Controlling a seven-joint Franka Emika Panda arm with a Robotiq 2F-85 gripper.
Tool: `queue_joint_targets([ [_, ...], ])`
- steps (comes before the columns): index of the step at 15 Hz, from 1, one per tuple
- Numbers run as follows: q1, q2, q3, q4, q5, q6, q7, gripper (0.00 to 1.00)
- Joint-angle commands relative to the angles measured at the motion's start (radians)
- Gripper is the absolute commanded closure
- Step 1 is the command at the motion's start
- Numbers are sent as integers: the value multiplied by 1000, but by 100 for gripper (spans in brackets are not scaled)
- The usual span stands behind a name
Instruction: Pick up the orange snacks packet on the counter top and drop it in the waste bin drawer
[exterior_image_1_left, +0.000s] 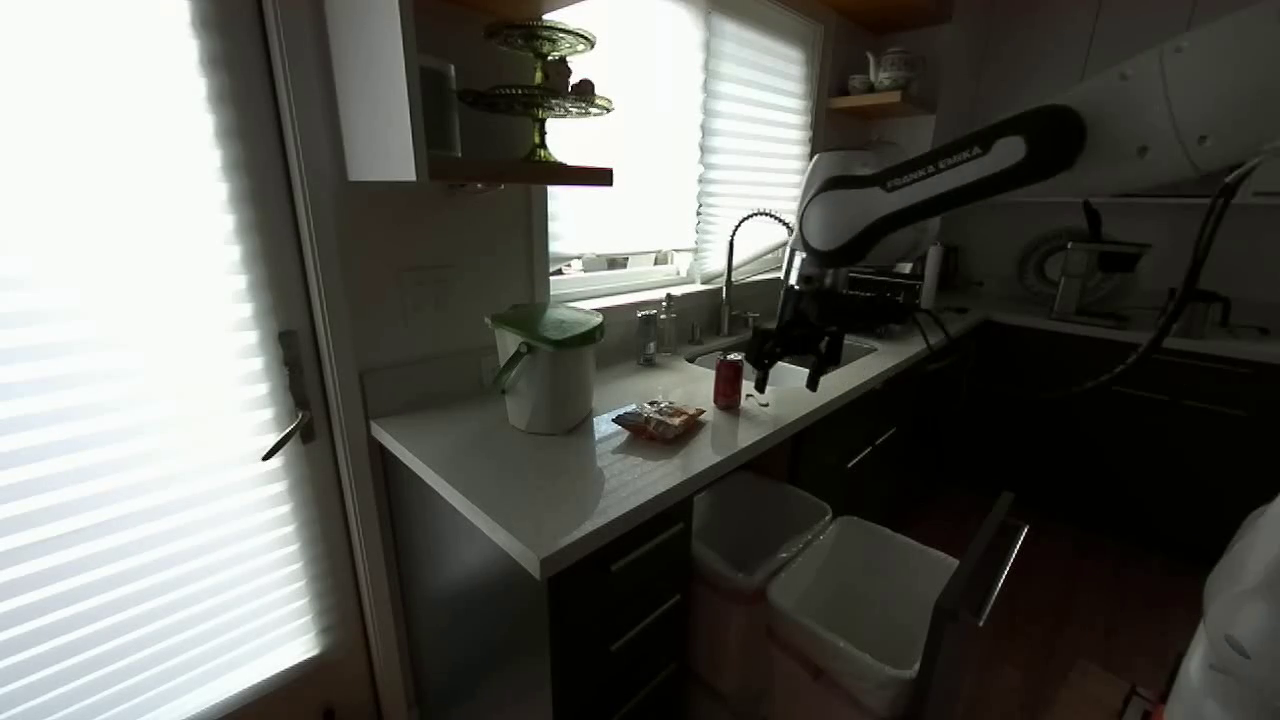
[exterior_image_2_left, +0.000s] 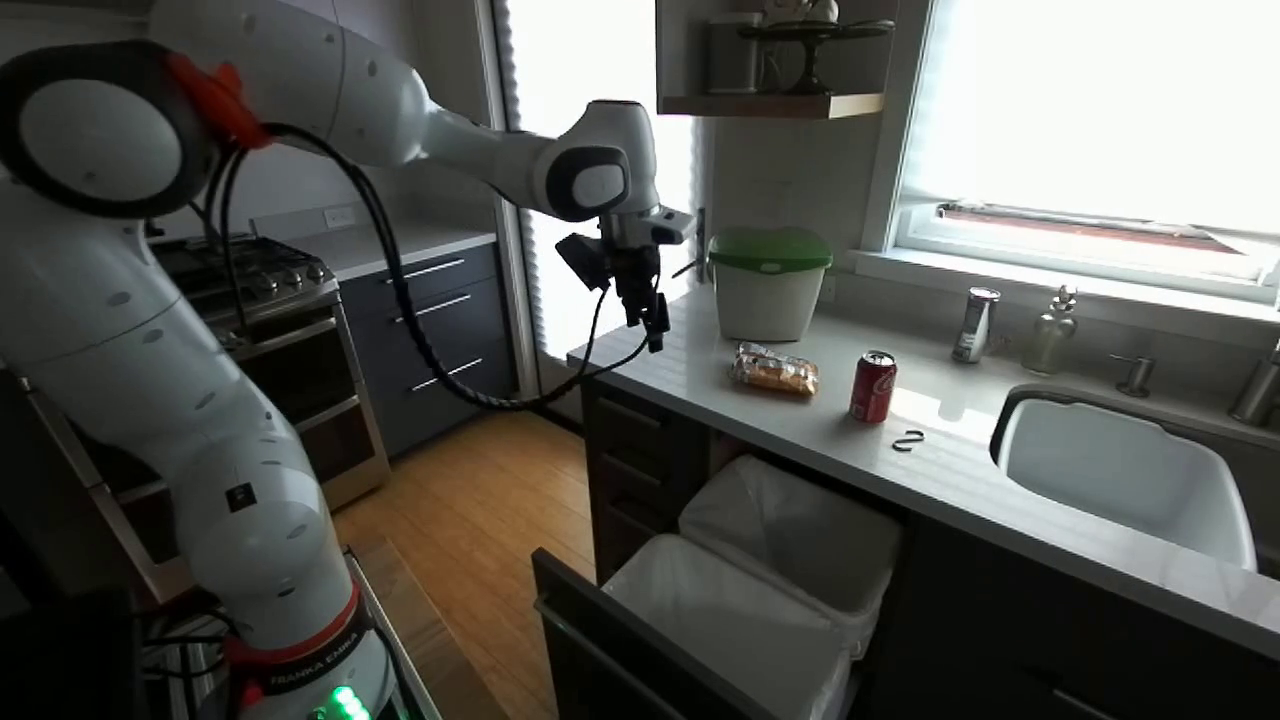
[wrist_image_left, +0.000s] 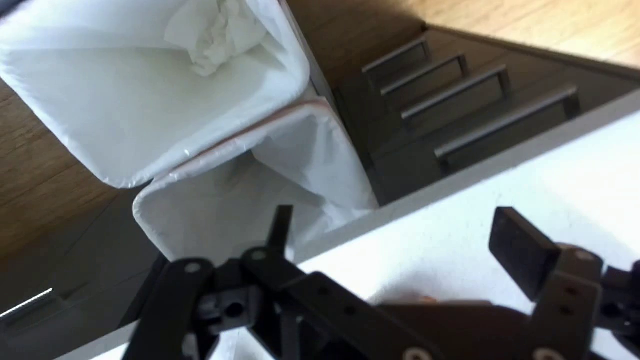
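Note:
The orange snacks packet (exterior_image_1_left: 658, 422) lies on the counter top (exterior_image_1_left: 520, 490); it also shows in an exterior view (exterior_image_2_left: 776, 370) with a silvery end. In the wrist view only a small orange sliver (wrist_image_left: 427, 299) shows past my gripper's body. My gripper (exterior_image_1_left: 788, 378) points down above the counter, apart from the packet; its fingers (wrist_image_left: 392, 230) are spread with nothing between them. It also shows in an exterior view (exterior_image_2_left: 646, 328). The waste bin drawer (exterior_image_2_left: 640, 650) is pulled out. It holds a front bin (exterior_image_1_left: 870, 600) and a rear bin (exterior_image_1_left: 760, 520), both with white liners.
A red can (exterior_image_2_left: 873, 388) stands beside the packet, with an S-shaped hook (exterior_image_2_left: 908, 440) near it. A white container with green lid (exterior_image_1_left: 548, 370) stands behind the packet. A slim can (exterior_image_2_left: 975, 325), glass bottle (exterior_image_2_left: 1050, 335) and sink (exterior_image_2_left: 1120, 480) are farther along. Crumpled white waste (wrist_image_left: 217, 40) lies in one bin.

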Motion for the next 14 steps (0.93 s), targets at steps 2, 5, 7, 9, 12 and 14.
queue_joint_targets([
  [2,-13,223,35,202,-129,125,307,0],
  [5,11,213,10,188,-122,147,326,0],
  [7,16,257,5,227,-146,172,394,0],
  [9,18,269,4,242,-149,173,405,0],
  [12,18,268,4,244,-149,173,410,0],
  [14,25,338,2,315,-145,149,462,0],
])
